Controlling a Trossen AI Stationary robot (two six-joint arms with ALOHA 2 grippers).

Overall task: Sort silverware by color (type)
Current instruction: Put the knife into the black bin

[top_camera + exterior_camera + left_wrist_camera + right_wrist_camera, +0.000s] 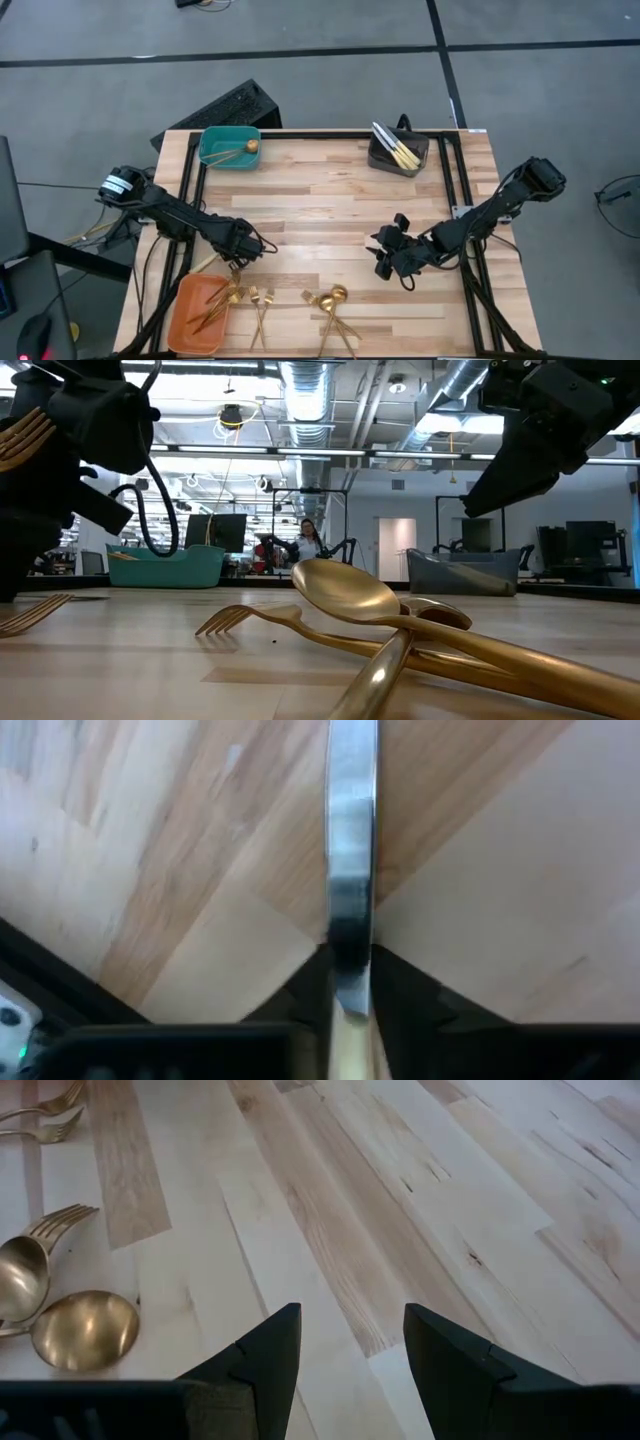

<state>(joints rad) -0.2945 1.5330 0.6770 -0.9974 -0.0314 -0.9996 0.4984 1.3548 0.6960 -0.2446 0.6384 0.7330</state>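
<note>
— Left pincer (236,262)?
— Mine is closing on a knife (350,910), blade silver, still lying on the wooden surface (320,210) just beside the orange bin (185,330).

— Right pincer (390,258)?
— Fingers (262,1355) apart, holding nothing, above bare boards.

— Rest of the silverware?
— Gold spoons (333,296) and forks (262,300) loose at the near edge. Knives in the dark grey bin (397,160). One piece in the teal bin (215,158).

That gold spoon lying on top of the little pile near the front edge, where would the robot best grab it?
Probably by the slim handle, coming straight down from above. The top spoon lies flat across other pieces, its bowl broad and rounded, so the narrow handle suits the open right end effector better.
</note>
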